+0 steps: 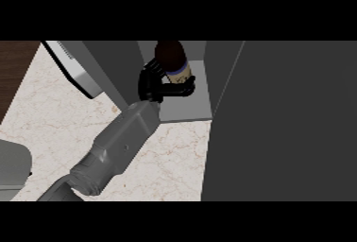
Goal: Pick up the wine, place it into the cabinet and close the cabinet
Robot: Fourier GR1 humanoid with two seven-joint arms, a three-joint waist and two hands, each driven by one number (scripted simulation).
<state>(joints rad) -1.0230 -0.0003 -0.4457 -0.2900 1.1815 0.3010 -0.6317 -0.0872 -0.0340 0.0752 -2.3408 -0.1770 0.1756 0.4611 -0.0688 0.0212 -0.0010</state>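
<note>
1. Inside, the wine (171,57) was held tilted over the pale shelf of the cabinet (182,106), a dark bottle with a bluish band around its lower body.
2. A black hand (159,84) reached into the opening, its fingers and thumb curled round the lower part of the bottle below the band.
3. From the view alone I could not tell for certain which arm this was; the grey forearm (120,142) rose from the lower left edge, so it read as the left hand.
4. The other hand showed nowhere in the view.
5. A large dark cabinet door (286,123) stood open on the right, filling that side of the view.
6. Below the shelf lay the marbled counter (63,118), with a pale tilted panel (78,71) at upper left.
</note>
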